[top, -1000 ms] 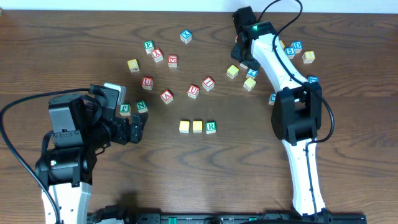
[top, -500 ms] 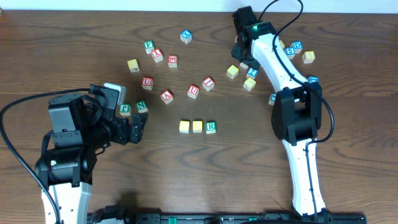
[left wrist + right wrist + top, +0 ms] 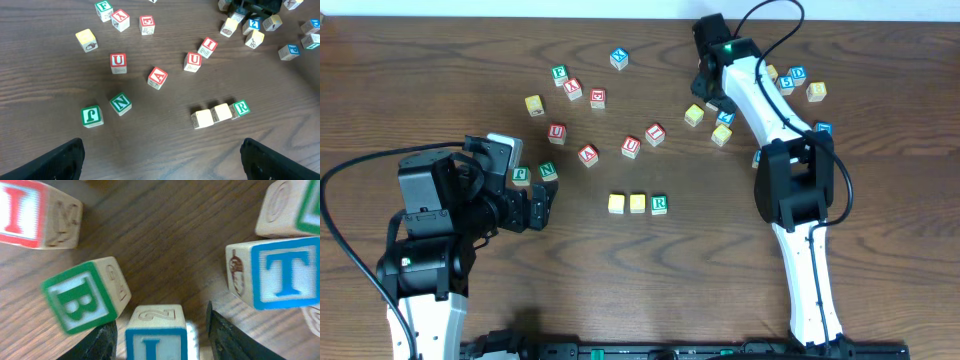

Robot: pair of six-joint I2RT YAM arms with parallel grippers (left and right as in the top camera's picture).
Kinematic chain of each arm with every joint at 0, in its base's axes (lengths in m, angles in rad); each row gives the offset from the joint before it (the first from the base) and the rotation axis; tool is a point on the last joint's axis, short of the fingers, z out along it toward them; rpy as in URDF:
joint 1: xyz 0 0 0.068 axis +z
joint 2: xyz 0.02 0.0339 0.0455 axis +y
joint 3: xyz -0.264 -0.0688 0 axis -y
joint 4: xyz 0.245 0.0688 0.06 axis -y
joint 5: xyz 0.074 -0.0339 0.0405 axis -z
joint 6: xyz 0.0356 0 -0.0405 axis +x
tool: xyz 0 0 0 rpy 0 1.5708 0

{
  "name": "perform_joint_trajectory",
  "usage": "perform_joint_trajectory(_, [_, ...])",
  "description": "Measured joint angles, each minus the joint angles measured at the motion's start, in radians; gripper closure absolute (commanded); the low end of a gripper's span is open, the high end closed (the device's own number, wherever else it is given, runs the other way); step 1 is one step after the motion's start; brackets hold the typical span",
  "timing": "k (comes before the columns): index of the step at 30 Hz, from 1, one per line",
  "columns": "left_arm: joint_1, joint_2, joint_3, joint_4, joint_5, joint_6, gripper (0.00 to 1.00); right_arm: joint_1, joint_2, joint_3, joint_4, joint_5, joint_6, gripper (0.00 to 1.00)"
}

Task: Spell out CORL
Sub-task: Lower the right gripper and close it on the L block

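The left pincer (image 3: pixel 538 207) hangs high over the bench (image 3: pixel 900 200) at the left, its fingers wide apart with nothing between them. Just beside it to the right lie a green J (image 3: pixel 91 116) and a green N (image 3: pixel 120 103), close together but not touching. Above them lie a red U (image 3: pixel 118 62) and a red A (image 3: pixel 157 77), apart from each other.

In the middle of the bench, nearer the front edge, three cubes stand in a row, side by side and touching: two yellow cubes (image 3: pixel 616 203) (image 3: pixel 637 203), then the green R (image 3: pixel 659 203) at the right end. The spot to the right of the R is bare wood.

At the upper right, the right arm reaches into a loose cluster of cubes. The right pincer (image 3: pixel 160 335) stands partly apart, one finger on each side of the L cube (image 3: pixel 156 342). This is a blue-framed cube; only the top of its letter shows at the picture's edge. A thin gap shows on both sides, so the fingers bracket the cube without clamping it. It sits on the bench, well apart from the row. A green B (image 3: pixel 85 302) lies tilted, close to its left. A red I (image 3: pixel 30 212) lies further off, and a blue T (image 3: pixel 282 272) lies to the right.
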Motion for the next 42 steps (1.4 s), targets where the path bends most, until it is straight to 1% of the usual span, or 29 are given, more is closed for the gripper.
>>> perform_joint_trajectory(15, [0.0, 0.0, 0.0, 0.0, 0.0, 0.0, 0.02, 0.0, 0.011, 0.0, 0.019, 0.007, -0.001, 0.47])
perform_joint_trajectory(29, [0.0, 0.0, 0.0, 0.0, 0.0, 0.0, 0.02, 0.0, 0.011, 0.037, -0.023, 0.006, -0.009, 0.48])
perform_joint_trajectory(39, [0.0, 0.0, 0.0, 0.0, 0.0, 0.0, 0.02, 0.0, 0.011, 0.039, -0.032, 0.006, -0.015, 0.6])
perform_joint_trajectory(42, [0.0, 0.0, 0.0, 0.0, 0.0, 0.0, 0.02, 0.0, 0.011, 0.039, -0.033, 0.006, -0.015, 0.67])
